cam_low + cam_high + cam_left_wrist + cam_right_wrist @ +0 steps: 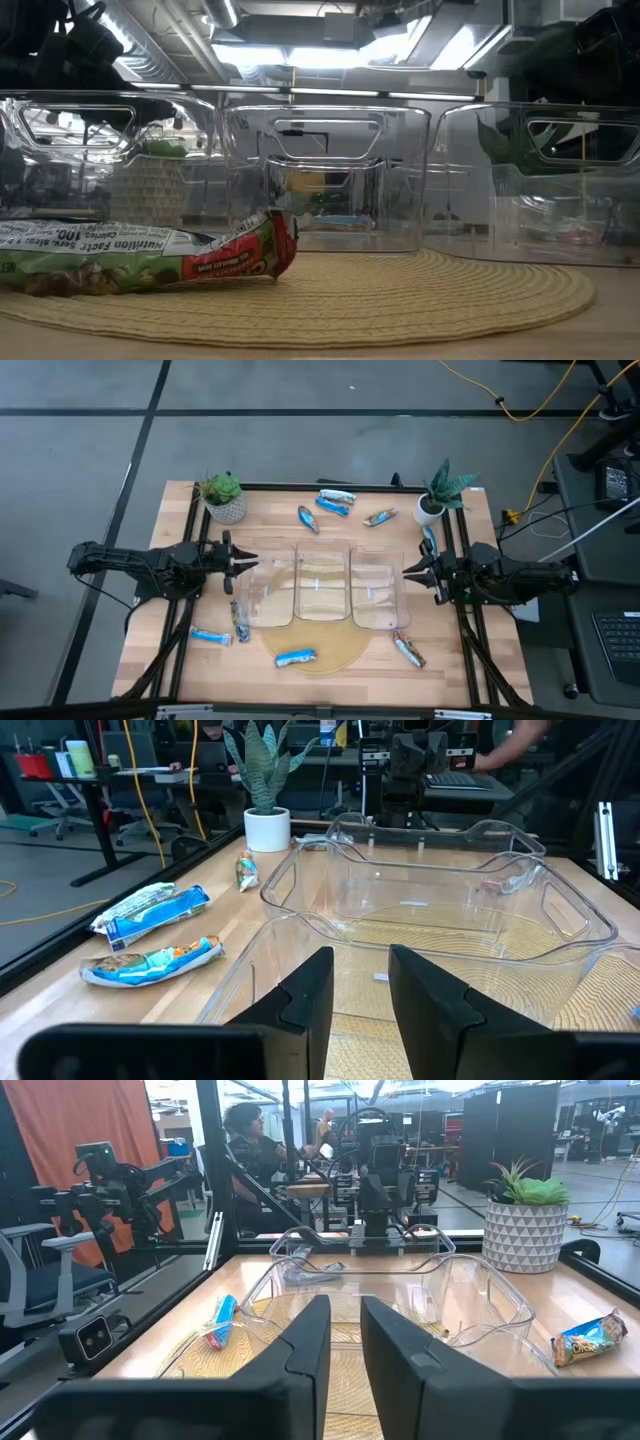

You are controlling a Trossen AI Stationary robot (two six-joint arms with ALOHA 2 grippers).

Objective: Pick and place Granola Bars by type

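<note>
Several wrapped granola bars lie flat on the wooden table around three clear bins. Blue ones (337, 495) (331, 507) (308, 518) and a silvery-orange one (380, 517) lie by the far edge. One (428, 540) lies near the right arm. Blue-and-white ones (211, 636) (296, 657), a dark one (240, 622) and a reddish one (409, 650) lie near the front. My left gripper (245, 560) (360, 990) hovers open at the left bin's outer side. My right gripper (410, 572) (345, 1345) hovers open at the right bin's outer side. Neither holds anything.
The three clear bins (322, 588) stand side by side on a round woven mat (330, 658). A potted plant in a patterned pot (226, 500) stands at the far left corner, another in a white pot (436, 500) at the far right. A bar (150, 260) lies on the mat's near edge.
</note>
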